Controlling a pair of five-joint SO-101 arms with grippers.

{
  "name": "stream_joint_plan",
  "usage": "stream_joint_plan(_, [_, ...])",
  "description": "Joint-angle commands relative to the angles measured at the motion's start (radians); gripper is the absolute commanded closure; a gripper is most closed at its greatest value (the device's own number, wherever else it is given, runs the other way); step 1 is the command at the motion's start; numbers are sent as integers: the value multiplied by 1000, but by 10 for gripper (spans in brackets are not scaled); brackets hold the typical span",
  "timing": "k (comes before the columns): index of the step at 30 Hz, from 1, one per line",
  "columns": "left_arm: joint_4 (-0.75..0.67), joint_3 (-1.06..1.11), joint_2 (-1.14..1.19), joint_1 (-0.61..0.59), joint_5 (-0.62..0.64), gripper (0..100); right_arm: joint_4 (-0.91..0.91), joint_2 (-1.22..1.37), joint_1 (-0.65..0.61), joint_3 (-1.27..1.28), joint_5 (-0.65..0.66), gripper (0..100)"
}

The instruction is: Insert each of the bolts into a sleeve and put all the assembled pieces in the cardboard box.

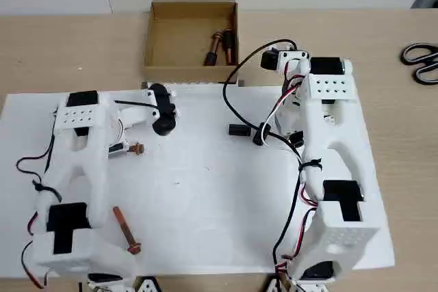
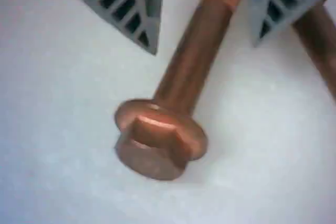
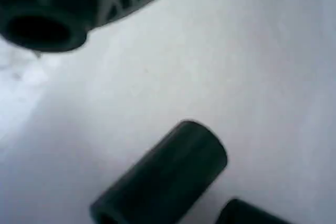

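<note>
A copper bolt (image 2: 160, 140) with a hex head lies on the white mat (image 1: 205, 203). Its shaft runs between the fingers of my left gripper (image 2: 206, 45), which is open, with small gaps on both sides. A second copper shaft (image 2: 320, 40) lies just beyond one finger. The bolt by the left gripper (image 1: 126, 147) shows its head (image 1: 139, 147), and another bolt (image 1: 126, 230) lies near the front. My right gripper (image 3: 79, 3) is shut on a black sleeve (image 3: 42, 22) held above the mat. Two more sleeves (image 3: 168, 177) (image 3: 247, 211) lie below it.
The cardboard box (image 1: 161, 39) stands at the back centre with copper assembled pieces (image 1: 220, 47) in its right side. A loose black sleeve (image 1: 238, 130) lies mid-mat beside the right arm's cables (image 1: 270, 135). Scissors (image 1: 421, 59) rest at the far right of the table.
</note>
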Motion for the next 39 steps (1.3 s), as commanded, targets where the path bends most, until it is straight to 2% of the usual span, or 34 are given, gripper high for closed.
stream_joint_plan(1, [6,-50,23,5,-127,885,2,-64,2,-6,-3,989])
stream_joint_plan(8, [8,-154,135,6,-130,886,2,-64,1,-6,-3,989])
stream_joint_plan(19, [9,-203,247,107,-127,890,2,-64,-4,-6,-3,989])
stream_joint_plan(21, [14,-200,249,123,-126,915,2,-64,-5,-6,-3,989])
stream_joint_plan(24, [75,-205,242,140,-126,994,2,-64,-5,-6,-3,989])
stream_joint_plan(31, [256,-285,239,127,-120,995,2,-67,-5,-9,-3,989])
stream_joint_plan(36, [454,-490,239,118,-48,995,5,-113,-5,-12,-2,989])
stream_joint_plan(39, [477,-568,236,118,6,995,8,-191,-5,-12,-2,991])
